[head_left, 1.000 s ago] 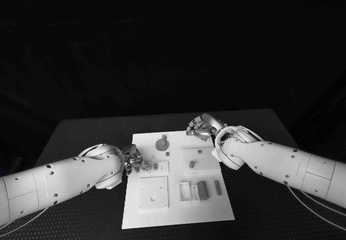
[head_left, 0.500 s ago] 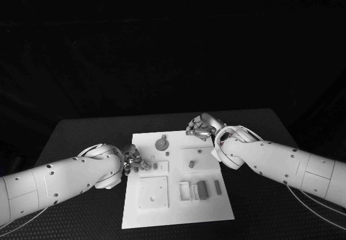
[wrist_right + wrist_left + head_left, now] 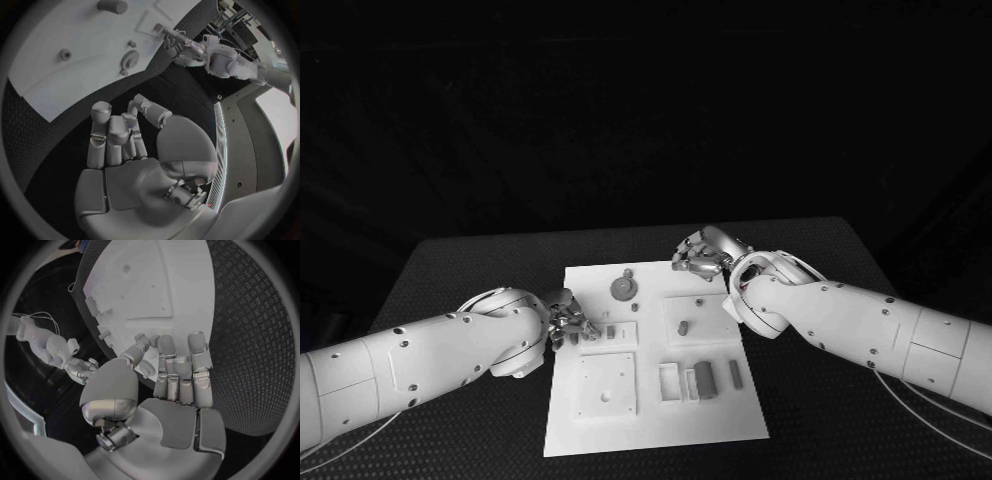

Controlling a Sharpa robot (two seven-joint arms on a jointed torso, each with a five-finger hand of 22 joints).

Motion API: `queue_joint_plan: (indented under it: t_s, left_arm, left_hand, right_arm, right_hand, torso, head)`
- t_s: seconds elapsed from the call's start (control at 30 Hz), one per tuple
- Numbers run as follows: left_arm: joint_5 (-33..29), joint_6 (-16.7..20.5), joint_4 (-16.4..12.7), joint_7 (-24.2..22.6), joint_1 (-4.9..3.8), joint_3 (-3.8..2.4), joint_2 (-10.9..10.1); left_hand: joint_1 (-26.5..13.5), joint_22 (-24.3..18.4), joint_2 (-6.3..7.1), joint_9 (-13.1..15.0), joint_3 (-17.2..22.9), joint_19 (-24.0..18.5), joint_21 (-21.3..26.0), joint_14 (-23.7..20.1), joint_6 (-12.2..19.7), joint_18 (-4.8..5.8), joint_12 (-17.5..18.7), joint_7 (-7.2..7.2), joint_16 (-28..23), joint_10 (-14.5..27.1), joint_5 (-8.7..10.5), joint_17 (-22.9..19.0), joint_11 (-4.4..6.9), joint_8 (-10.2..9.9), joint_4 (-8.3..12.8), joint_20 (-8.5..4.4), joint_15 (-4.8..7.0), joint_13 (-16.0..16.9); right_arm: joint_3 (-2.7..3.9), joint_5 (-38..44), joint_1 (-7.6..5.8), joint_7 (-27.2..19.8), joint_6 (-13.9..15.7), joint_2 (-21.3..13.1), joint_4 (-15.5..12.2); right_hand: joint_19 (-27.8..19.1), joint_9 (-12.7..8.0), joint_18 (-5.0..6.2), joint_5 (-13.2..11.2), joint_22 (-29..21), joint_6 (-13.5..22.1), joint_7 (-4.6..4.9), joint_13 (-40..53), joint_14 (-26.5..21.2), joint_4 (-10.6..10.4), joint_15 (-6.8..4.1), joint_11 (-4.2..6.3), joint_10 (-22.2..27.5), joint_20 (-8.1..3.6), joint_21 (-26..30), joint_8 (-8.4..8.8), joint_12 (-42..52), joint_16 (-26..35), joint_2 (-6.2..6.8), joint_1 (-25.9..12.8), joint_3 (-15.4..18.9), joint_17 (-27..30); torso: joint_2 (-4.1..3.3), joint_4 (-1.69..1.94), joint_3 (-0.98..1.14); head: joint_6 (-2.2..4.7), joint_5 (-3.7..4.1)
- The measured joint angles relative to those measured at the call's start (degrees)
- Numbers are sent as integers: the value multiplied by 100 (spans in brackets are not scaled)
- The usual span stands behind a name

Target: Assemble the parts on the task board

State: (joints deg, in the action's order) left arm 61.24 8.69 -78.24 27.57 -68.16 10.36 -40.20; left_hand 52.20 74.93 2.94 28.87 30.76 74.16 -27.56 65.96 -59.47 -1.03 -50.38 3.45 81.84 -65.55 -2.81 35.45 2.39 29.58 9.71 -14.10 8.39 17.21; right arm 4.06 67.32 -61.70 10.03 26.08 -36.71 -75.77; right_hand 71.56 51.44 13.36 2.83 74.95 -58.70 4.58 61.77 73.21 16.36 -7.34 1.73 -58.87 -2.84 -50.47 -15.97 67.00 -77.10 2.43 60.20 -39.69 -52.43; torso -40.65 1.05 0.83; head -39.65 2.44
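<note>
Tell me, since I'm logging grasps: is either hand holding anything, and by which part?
Nothing: the right hand is empty; the left hand holds nothing visible.

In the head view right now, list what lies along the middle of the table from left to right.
Left robot hand at the white board's left edge → small peg standing on the board → right arm's white wrist housing over the board's right edge.

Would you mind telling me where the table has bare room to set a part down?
The black table is bare between the task board and its far left corner, and beyond the board's far edge. It is crowded at the board's left edge by the left hand and at its far right corner by the right hand.
</note>
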Motion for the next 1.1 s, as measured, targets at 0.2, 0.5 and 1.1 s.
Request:
queue_joint_plan:
  t_s: [0.2,0.5,1.1]
  left_arm:
    - [-171,44,9,-29,-1,1,-15]
    - [-329,105,34,-52,0,3,-22]
    - [-417,-22,179,-64,-25,-32,24]
  left_hand:
    - [10,0,-135,2,170,10,-42,21,-11,0,-34,11,25,-1,32,23,-1,-32,219,9,1,5]
    - [-48,-1,-193,25,211,18,-67,30,-11,1,-42,11,47,-1,20,37,-1,-34,294,19,-8,12]
    - [-103,-2,-248,130,268,61,-174,50,-49,1,-91,-30,110,-40,21,70,36,17,523,-5,-9,24]
  right_arm:
    - [0,0,0,0,-7,-1,2]
    - [0,0,0,0,-14,-5,2]
    - [0,-1,0,0,-24,1,3]
  right_hand:
    - [0,0,0,0,0,0,0,0,27,0,-10,0,0,0,0,0,0,0,0,0,0,0]
    - [0,5,0,0,0,0,0,0,27,0,-10,0,0,0,0,0,0,0,0,0,0,0]
    - [0,4,0,0,0,0,0,0,26,0,-9,0,0,1,0,0,0,0,0,0,0,0]
  torso:
    - [1,0,3]
    - [1,0,4]
    - [0,-5,5]
  head:
    - [-1,-3]
    - [-3,-1]
    - [3,-21]
